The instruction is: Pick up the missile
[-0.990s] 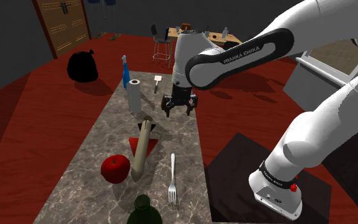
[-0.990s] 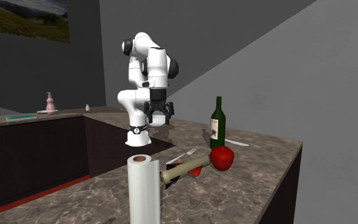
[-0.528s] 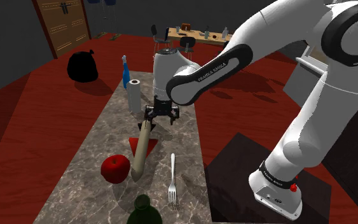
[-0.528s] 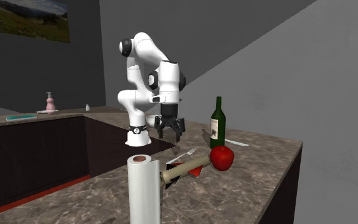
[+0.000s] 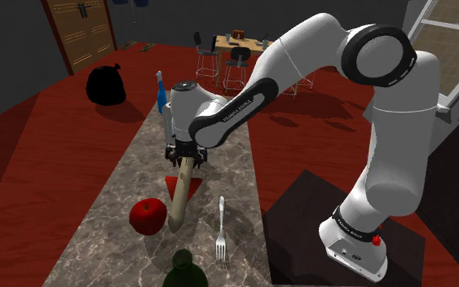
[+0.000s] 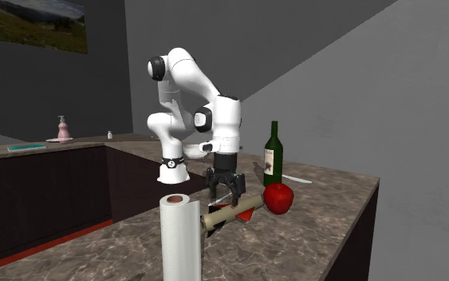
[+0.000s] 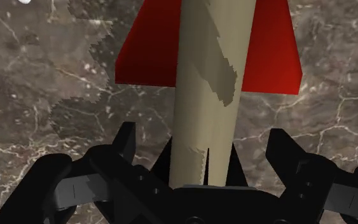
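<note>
Marbled surface, long and narrow, running away from the stand. Missile lies flat along it: tan body, red fins. The arm's black jaws are set low over the missile's far end. Contact cannot be confirmed from here. Red apple lies just beside the missile's near end, on the shoulder view's left. Fork lies near on the right, apart from it. Green bottle stands at the near edge, blue bottle at the far end. Black bag on the red floor beyond.
</note>
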You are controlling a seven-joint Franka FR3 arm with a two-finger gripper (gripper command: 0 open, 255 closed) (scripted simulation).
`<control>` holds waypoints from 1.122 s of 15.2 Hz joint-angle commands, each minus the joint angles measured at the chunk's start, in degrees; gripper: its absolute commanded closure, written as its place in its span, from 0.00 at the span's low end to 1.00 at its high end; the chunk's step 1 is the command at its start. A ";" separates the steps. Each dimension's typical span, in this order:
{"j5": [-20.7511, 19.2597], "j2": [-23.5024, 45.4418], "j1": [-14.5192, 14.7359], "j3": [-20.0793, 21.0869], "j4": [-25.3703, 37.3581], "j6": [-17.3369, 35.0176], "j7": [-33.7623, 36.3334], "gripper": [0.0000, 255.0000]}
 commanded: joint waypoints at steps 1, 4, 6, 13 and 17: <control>-1.37 2.50 1.07 -0.86 1.60 0.75 1.97 0.00; -2.36 4.16 1.52 -1.49 1.51 2.40 2.73 0.00; -3.03 5.30 1.83 -1.93 1.52 3.47 3.25 0.00; -3.57 6.20 2.01 -2.33 1.40 4.46 3.60 1.00; -3.56 6.16 1.99 -2.32 1.38 4.45 3.56 1.00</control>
